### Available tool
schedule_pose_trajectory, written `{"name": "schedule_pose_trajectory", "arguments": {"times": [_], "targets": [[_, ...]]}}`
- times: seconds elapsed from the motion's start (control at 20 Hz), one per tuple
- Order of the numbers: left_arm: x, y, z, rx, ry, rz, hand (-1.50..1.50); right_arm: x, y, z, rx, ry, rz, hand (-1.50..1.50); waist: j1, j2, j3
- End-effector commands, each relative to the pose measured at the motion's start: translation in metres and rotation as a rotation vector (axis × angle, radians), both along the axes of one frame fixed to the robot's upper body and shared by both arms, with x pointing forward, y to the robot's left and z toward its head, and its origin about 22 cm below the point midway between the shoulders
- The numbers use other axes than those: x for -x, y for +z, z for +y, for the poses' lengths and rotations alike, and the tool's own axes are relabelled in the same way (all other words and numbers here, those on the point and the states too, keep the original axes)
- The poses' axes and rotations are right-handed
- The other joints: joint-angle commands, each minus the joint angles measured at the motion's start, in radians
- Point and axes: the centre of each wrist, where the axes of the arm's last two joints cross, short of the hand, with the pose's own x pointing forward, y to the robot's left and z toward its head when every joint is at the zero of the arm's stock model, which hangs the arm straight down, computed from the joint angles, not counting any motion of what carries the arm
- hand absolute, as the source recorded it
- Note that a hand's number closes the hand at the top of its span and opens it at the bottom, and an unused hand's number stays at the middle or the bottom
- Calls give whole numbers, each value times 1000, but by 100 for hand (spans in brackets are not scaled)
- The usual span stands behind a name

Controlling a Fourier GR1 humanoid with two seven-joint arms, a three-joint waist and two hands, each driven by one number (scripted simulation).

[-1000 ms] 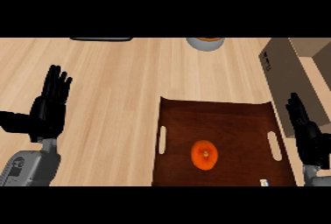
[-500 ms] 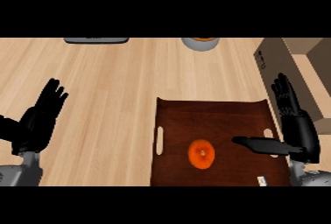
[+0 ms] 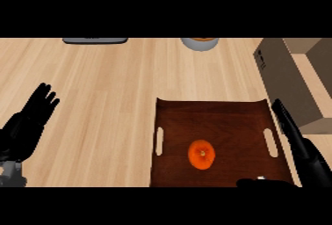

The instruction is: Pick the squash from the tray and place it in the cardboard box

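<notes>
An orange squash (image 3: 201, 154) lies in the near half of a dark brown tray (image 3: 214, 114) with slotted handles. The cardboard box (image 3: 295, 74) stands at the right, past the tray's far right corner, its open top partly cut off by the view's edge. My right hand (image 3: 302, 151) is open along the tray's right rim, fingers straight and pointing away; its thumb (image 3: 262, 183) reaches across the tray's near edge, just right of the squash and apart from it. My left hand (image 3: 27, 125) rests open at the left edge, fingers up.
A grey bowl (image 3: 199, 43) with something orange in it sits at the far edge of the wooden counter. A flat dark grey object (image 3: 95, 40) lies at the far left.
My right hand has dropped lower and nearer, its thumb sliding from beside the squash to the tray's near edge. The left hand has drifted slightly down and left. The squash has not moved.
</notes>
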Motion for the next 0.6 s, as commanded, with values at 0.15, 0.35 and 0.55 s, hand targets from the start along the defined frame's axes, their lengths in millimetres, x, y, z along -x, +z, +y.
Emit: {"name": "schedule_pose_trajectory", "arguments": {"times": [0.15,0.35,0.55], "targets": [[7,-3,-8,15,-16,8,0,15,39,-6,517,-41,180,-150,9,-1,-7],[1,1,-1,-20,-22,12,0,16,58,18,691,-60,293,-150,23,8,-5],[-8,10,-8,-2,-29,-9,0,23,74,48,805,-45,429,-150,27,9,-4]]}}
